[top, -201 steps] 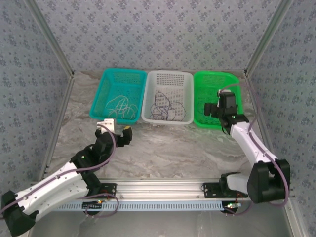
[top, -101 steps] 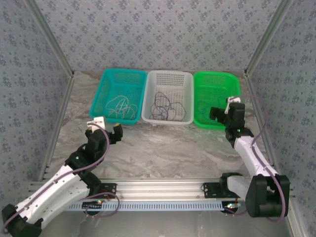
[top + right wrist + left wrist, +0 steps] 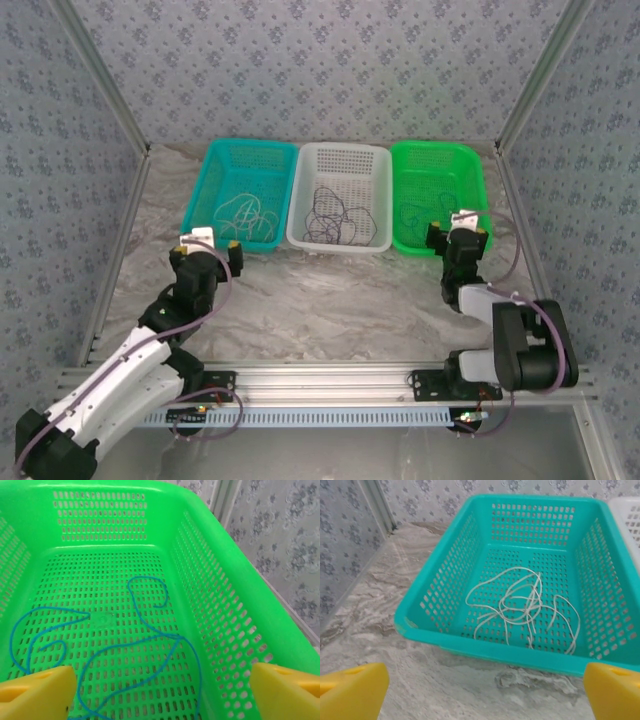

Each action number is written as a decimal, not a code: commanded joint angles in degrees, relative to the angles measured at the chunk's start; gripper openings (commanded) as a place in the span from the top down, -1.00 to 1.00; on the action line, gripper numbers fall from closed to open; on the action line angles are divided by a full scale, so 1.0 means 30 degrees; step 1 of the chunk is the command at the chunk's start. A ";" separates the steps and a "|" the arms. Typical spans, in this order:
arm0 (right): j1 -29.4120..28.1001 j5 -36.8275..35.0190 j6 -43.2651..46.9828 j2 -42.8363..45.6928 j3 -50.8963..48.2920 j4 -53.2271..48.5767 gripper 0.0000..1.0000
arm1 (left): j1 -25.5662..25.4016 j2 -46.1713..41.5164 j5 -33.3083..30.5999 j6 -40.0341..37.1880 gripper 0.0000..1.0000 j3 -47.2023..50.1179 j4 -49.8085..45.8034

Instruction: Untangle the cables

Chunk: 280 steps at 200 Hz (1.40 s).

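- The cables lie by colour. The whitish cable [image 3: 527, 611] is in the teal basket [image 3: 445, 645], upper left of the top view. The dark cables [image 3: 335, 215] are in the white basket [image 3: 343, 147], centre. The blue cable [image 3: 150, 639] is in the green basket [image 3: 240, 610], upper right.
- Handling estimate: thin, light and floppy, so loops are likely to drag and snag in the basket slots. Best hold is a free end or outer loop, not a crossing.
- Left tool [image 3: 214, 243]: jaws wide apart, empty, near the teal basket's near rim.
- Right tool [image 3: 458, 231]: jaws apart, empty, at the green basket's near rim.
- Basket walls restrict approach from the counter [image 3: 330, 300].
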<state>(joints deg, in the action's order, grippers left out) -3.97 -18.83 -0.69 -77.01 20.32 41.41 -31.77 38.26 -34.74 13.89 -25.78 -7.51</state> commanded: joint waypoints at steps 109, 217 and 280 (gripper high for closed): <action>0.1995 0.6006 0.0668 -0.3419 0.0645 0.1665 -0.97 | 0.8405 0.5521 0.7880 -0.4324 -0.99 0.3126 1.1891; 0.1985 0.6041 0.0690 -0.3396 0.0698 0.1582 -1.00 | 0.8948 1.1330 1.0264 -0.6003 -0.99 0.2060 1.6040; 0.1985 0.6019 0.0679 -0.3399 0.0701 0.1565 -1.00 | 0.9031 1.1093 1.0061 -0.5843 -0.99 0.2492 1.6536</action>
<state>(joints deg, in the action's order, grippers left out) 1.76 -2.09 2.02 -85.19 22.94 52.10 -5.23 70.83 -5.54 -3.05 -18.37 41.80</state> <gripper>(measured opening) 0.999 0.994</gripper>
